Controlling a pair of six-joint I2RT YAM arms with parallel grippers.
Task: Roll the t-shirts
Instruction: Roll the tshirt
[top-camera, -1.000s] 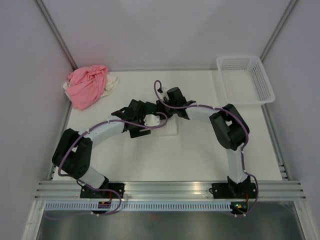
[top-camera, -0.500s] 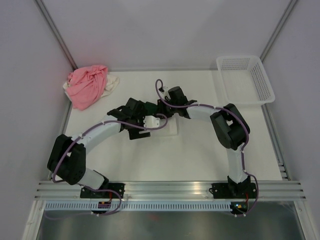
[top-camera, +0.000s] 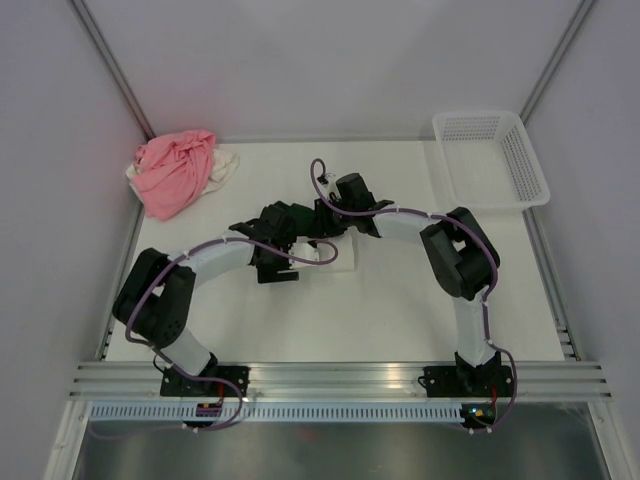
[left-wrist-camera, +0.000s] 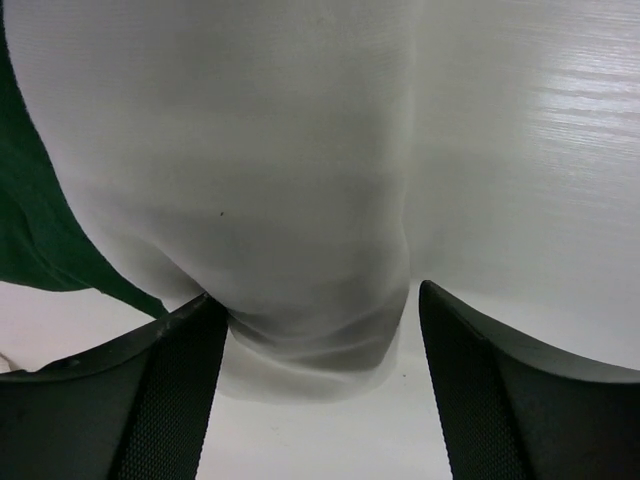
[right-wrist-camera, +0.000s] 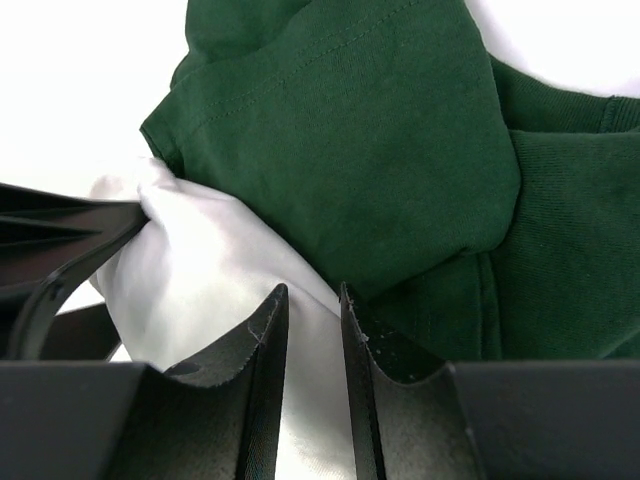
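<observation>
White basket and table sitting in the enclosure

A white plastic mesh basket (top-camera: 490, 158) is sitting at the far right corner of the white table (top-camera: 400, 310), its long side running along the right edge. Pale walls are enclosing the table on three sides, and an aluminium rail (top-camera: 340, 378) is running along the near edge.

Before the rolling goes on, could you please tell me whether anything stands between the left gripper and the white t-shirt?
Nothing visible does. The left gripper is open with the white t-shirt's rolled end directly between its fingers. The dark green t-shirt lies off to one side, not in between.
</observation>
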